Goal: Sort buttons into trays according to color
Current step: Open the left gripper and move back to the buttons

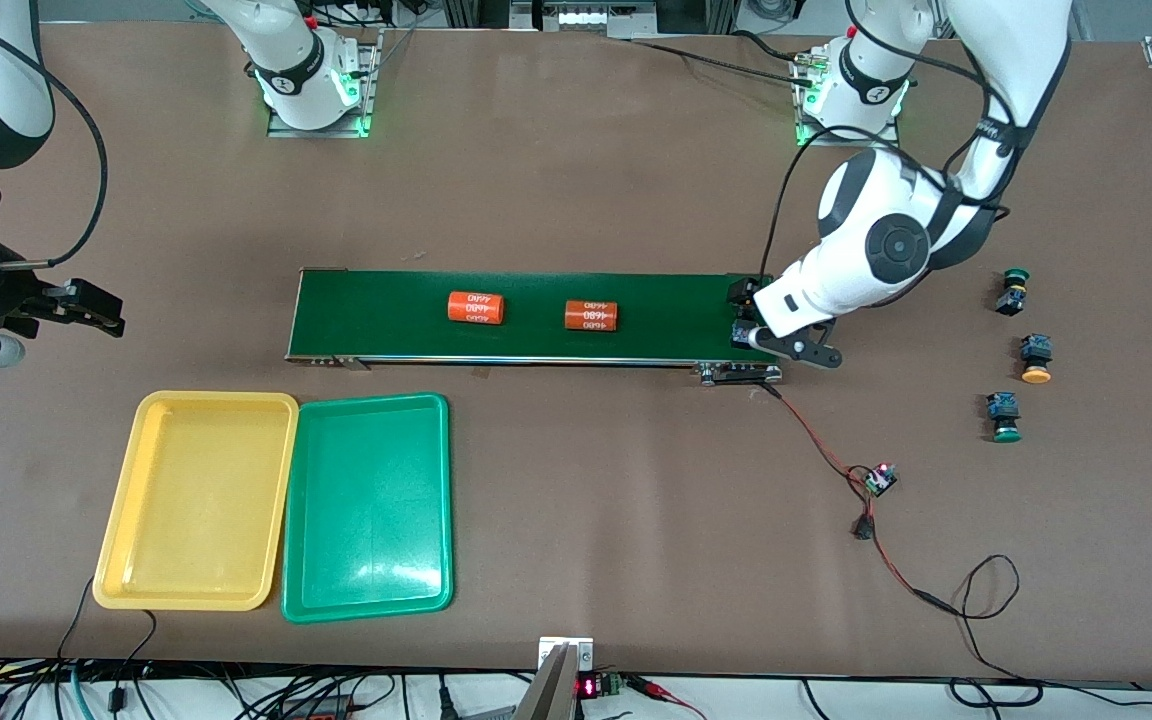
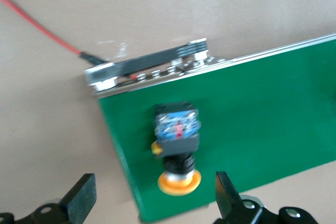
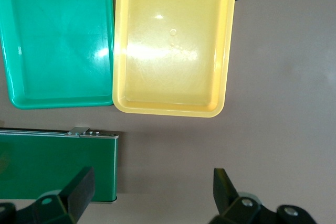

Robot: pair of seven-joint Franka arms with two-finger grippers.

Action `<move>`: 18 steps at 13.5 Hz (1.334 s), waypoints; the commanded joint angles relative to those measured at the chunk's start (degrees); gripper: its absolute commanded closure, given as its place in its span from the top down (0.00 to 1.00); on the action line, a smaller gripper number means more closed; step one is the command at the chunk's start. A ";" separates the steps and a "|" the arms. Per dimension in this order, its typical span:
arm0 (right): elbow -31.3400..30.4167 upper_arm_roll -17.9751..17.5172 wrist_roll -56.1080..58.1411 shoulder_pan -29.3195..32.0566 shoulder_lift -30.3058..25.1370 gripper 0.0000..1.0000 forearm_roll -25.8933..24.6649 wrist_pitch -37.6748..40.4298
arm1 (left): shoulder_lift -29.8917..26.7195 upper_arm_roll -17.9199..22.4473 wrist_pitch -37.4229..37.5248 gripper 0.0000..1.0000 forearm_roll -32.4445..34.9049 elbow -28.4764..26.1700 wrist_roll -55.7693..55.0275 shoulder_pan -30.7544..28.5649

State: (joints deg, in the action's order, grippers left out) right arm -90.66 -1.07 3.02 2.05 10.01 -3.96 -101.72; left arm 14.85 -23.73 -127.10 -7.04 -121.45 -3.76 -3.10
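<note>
A button [image 2: 177,150] with a yellow-orange cap lies on its side on the dark-green belt [image 2: 262,108], at the end by the left arm. My left gripper [image 2: 155,198] hangs just above it, open, with a finger on each side of the cap and not touching it. In the front view this gripper [image 1: 766,325] covers most of that button [image 1: 742,333]. Three more buttons lie on their sides on the table toward the left arm's end: a green-capped one [image 1: 1013,290], an orange-capped one [image 1: 1035,358] and another green-capped one [image 1: 1004,417]. The yellow tray [image 1: 196,500] and green tray [image 1: 368,505] lie side by side, both bare. My right gripper [image 1: 101,310] waits open over the table off the belt's other end.
Two orange cylinders [image 1: 476,307] [image 1: 591,315] with white print lie on the belt [image 1: 536,340]. A red and black wire runs from the belt's end to a small circuit board [image 1: 879,478] and on toward the table's front edge.
</note>
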 commanded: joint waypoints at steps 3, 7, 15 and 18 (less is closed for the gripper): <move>0.22 -0.16 0.23 0.41 -0.08 1.00 -0.09 0.64 | -3.07 0.08 6.42 1.00 -1.31 -0.28 4.11 -13.22; 0.14 -0.16 -0.30 0.23 -0.08 1.00 -0.09 1.43 | -2.80 0.61 6.78 1.00 3.32 -0.37 4.11 -18.34; 0.40 -0.16 0.58 0.59 1.06 1.00 -0.61 0.82 | 1.40 3.69 5.28 1.00 10.18 2.52 4.28 -21.86; 0.31 -0.08 0.58 0.59 1.07 1.00 -0.53 0.99 | 8.07 3.78 5.37 1.00 16.61 10.15 4.37 -25.71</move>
State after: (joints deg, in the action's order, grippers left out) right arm -90.69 -0.92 3.04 2.27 10.96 -3.96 -100.93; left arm 17.12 -19.54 -122.42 6.14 -117.77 0.39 -26.04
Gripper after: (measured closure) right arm 0.000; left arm 0.000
